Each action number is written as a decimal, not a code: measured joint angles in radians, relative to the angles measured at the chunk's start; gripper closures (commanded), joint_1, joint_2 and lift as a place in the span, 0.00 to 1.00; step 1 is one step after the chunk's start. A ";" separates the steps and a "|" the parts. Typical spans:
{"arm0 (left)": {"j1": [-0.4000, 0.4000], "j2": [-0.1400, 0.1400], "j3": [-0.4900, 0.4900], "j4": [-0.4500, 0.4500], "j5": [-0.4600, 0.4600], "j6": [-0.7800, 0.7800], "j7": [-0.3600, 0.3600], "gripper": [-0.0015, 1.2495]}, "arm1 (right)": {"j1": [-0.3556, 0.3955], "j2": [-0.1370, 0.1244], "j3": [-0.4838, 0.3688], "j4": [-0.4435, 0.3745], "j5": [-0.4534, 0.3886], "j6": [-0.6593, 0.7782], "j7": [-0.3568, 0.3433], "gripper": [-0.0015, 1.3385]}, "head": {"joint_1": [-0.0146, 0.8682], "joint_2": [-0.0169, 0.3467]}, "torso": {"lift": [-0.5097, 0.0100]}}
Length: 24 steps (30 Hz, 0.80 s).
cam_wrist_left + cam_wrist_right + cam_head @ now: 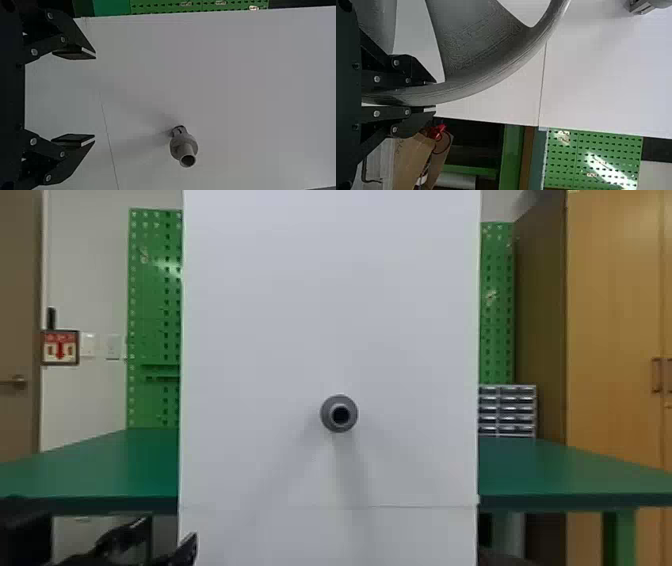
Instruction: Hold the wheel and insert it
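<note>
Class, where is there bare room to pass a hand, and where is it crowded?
Bare: the white panel above the grey peg, between the panel's side edges; also between the left claw's open fingers. Crowded: the right claw, its fingers closed on the wheel.

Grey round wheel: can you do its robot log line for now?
Right black gripper: shut on grey round wheel | left black gripper: open, empty | grey hollow round peg: on flat white panel, wheel not on it
</note>
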 measured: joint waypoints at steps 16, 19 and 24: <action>0.000 0.001 -0.003 0.000 -0.008 -0.001 0.000 0.41 | 0.003 0.000 0.001 -0.019 0.008 0.026 0.000 0.87 | 0.02 0.05 | 0.02; 0.000 0.001 -0.002 0.001 -0.008 -0.001 0.000 0.41 | 0.004 0.003 0.003 -0.042 0.020 0.048 0.000 0.87 | 0.02 0.05 | 0.02; 0.000 0.002 -0.001 0.001 -0.006 -0.001 0.001 0.41 | 0.004 0.014 0.005 -0.096 0.038 0.091 0.000 0.87 | 0.02 0.05 | 0.02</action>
